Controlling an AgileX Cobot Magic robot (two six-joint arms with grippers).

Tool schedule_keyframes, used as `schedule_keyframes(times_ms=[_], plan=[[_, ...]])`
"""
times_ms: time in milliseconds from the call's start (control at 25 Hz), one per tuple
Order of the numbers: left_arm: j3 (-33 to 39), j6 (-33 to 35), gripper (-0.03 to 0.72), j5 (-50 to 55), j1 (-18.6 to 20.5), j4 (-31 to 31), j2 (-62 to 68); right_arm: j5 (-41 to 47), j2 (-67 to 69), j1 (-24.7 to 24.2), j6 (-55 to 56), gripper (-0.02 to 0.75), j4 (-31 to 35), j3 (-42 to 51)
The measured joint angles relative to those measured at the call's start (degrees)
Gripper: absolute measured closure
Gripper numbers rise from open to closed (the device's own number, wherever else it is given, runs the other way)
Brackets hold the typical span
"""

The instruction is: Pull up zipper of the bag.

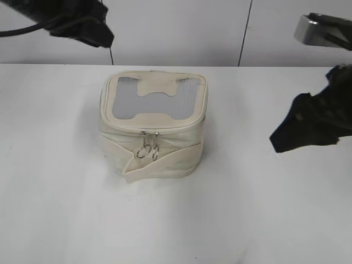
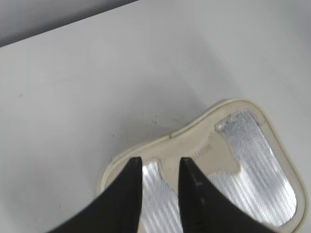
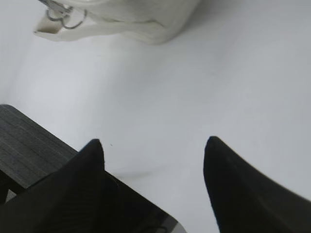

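The cream-beige bag (image 1: 154, 129) stands in the middle of the white table, its cream top with the grey H-shaped mesh (image 1: 155, 98) facing up. The zipper track runs round its top rim, and the silver sliders with ring pulls (image 1: 148, 147) hang at the front, above the wide strap. My left gripper (image 2: 160, 162) hovers above the bag's top (image 2: 243, 160), open a little and empty; in the exterior view it is at the top left (image 1: 104, 33). My right gripper (image 3: 153, 145) is wide open and empty over bare table, right of the bag (image 3: 141, 17); the exterior view shows it at the right (image 1: 283, 140).
The white table (image 1: 82, 220) stretches round the bag. A dark ribbed surface (image 3: 29, 145) lies beside the table in the right wrist view. A pale wall with a dark vertical seam (image 1: 246, 30) stands behind.
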Motion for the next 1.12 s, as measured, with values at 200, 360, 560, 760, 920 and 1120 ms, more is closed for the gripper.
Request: schedule_keyframes(times_ms=[200,360,560,760,920,1120], plan=[[22.9,-1.1,0.487,-7.7,0.0,0.8,-20.4,6.8,-10.0,-0.2,6.6,0.232,-8.0,0.4],[36.3,-10.0,0.488,-7.0,0.0,6.9,-40.2,8.0,-21.8,-0.2,7.3,0.232,-8.9,5.7],[43.2,-23.6,0.488,5.7,0.0,21.8,-67.9,11.7,-41.4,-0.2,12.3,0.232,-15.7,16.4],[44.3,-27.1,0.488,18.4,0.0,32.5,-89.4,13.0,-60.5,-0.2,14.9,0.232,-23.7,20.3],[48.6,-27.5,0.488,21.5,0.0,33.1,-98.6,13.0,-71.9,-0.2,15.2,0.232,-25.7,23.4],[52.1,-27.2,0.488,19.5,0.0,29.8,-99.0,12.8,-77.8,-0.2,16.3,0.232,-27.3,24.3]])
